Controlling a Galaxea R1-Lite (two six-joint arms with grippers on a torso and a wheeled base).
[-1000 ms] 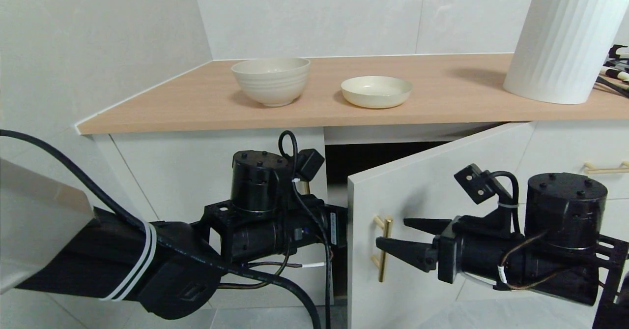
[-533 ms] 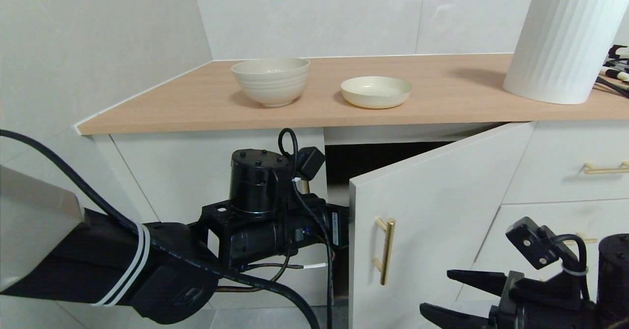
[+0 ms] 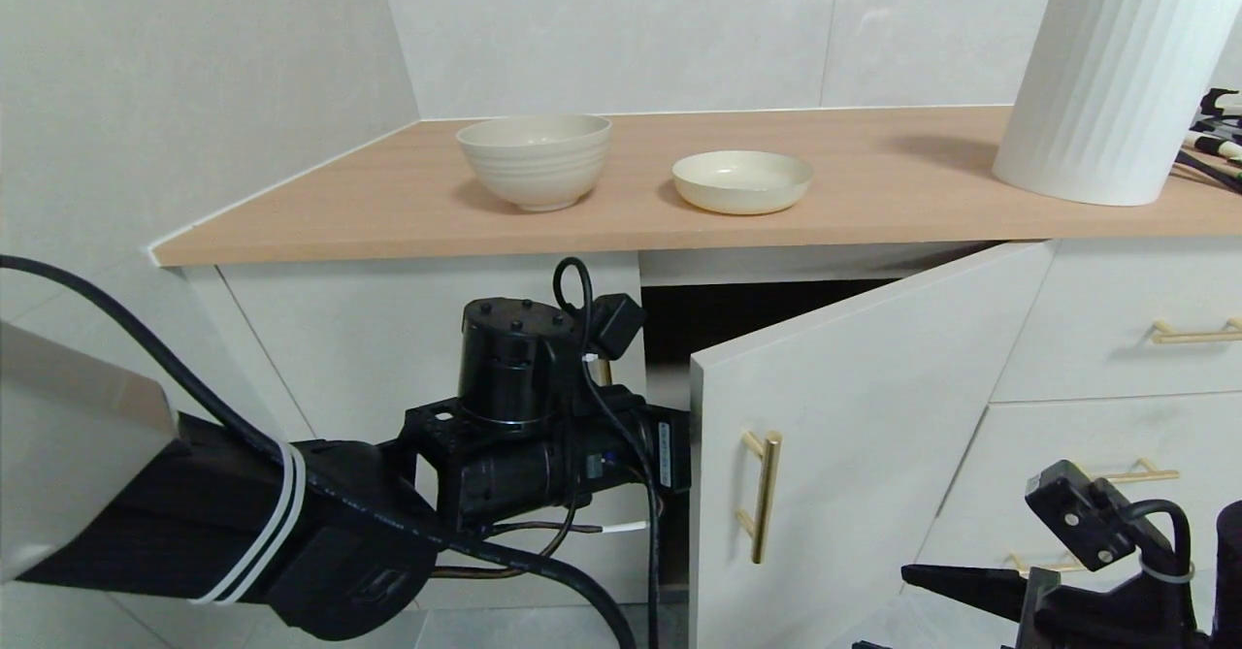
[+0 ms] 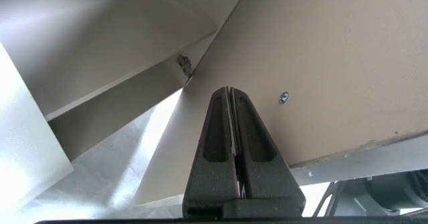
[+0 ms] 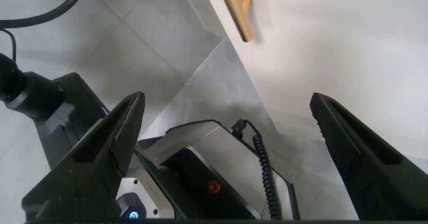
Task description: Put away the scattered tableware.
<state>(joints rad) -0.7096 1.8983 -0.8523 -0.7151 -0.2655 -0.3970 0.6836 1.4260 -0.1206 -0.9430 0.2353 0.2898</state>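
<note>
The left arm (image 3: 340, 523) lies level by the door (image 3: 854, 416), left claw (image 4: 229, 90) closed and empty, right claw (image 5: 226, 100) low and spread wide, while bowl (image 3: 535, 159) and dish (image 3: 743, 180) sit mouth-up by the surface's (image 3: 388, 212) front edge.

Table (image 3: 873, 193), upper half of frame: cream bowl (image 3: 536, 159) left of centre; shallow dish (image 3: 743, 181) near its right, not touching; white ribbed container (image 3: 1116, 86) at upper right. Below centre, the cabinet door (image 3: 854, 436) stands ajar, brass handle (image 3: 762, 496) vertical. Left arm (image 3: 388, 513) extends from lower left to the door gap. Right end effector (image 3: 879, 606) sits at the lower right edge.
</note>
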